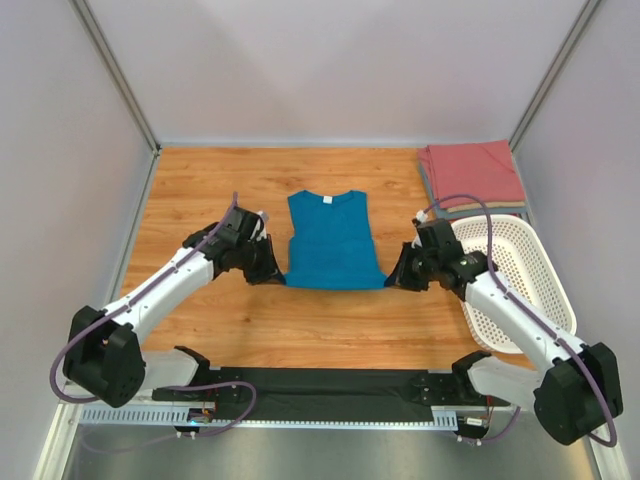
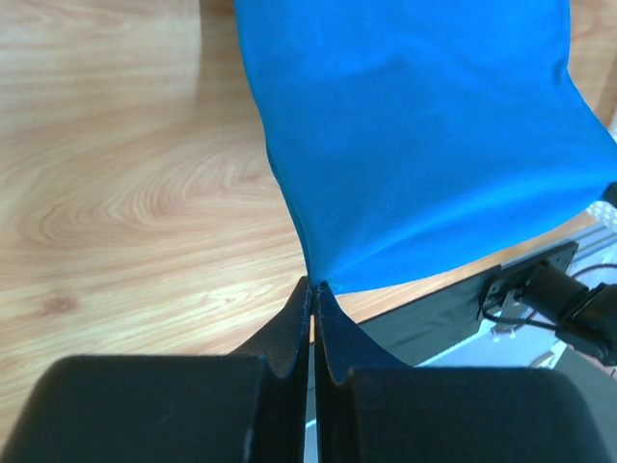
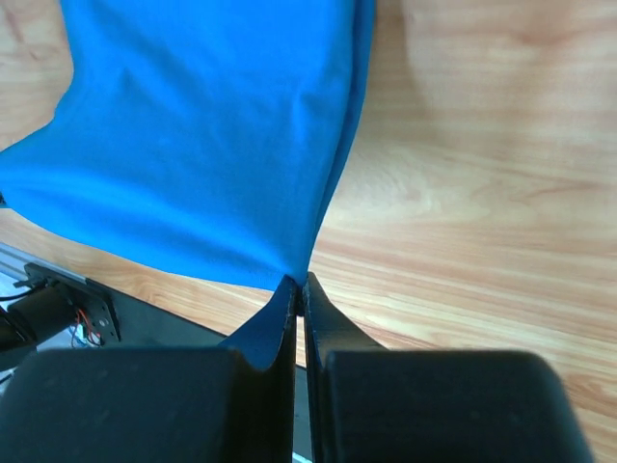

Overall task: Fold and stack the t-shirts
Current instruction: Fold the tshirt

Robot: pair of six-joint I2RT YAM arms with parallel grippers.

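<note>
**Setting:** robotics lab test cell.

**Evidence:**
- Wood-grain tabletop [image 1: 200, 330] boxed in by plain pale panels [image 1: 330, 70] at 9, 12 and 3 o'clock, with aluminium corner posts [image 1: 115, 75] at the joins.
- Two white-and-black robot arms bolted on: left arm [image 1: 150, 295] at 7 o'clock, right arm [image 1: 520, 320] at 5 o'clock.
- Purple cable [image 1: 55, 372] looped at the bases.
- Black mat [image 1: 330, 385] and slotted metal rail [image 1: 300, 418] along 6 o'clock.

**Staged props:**
- White perforated basket [image 1: 535, 250] at 3 o'clock.
- Folded t-shirts [image 1: 472, 172] at 1 o'clock.
- Teal-blue t-shirt [image 1: 332, 240] at centre.

No domestic furnishings shown.
</note>
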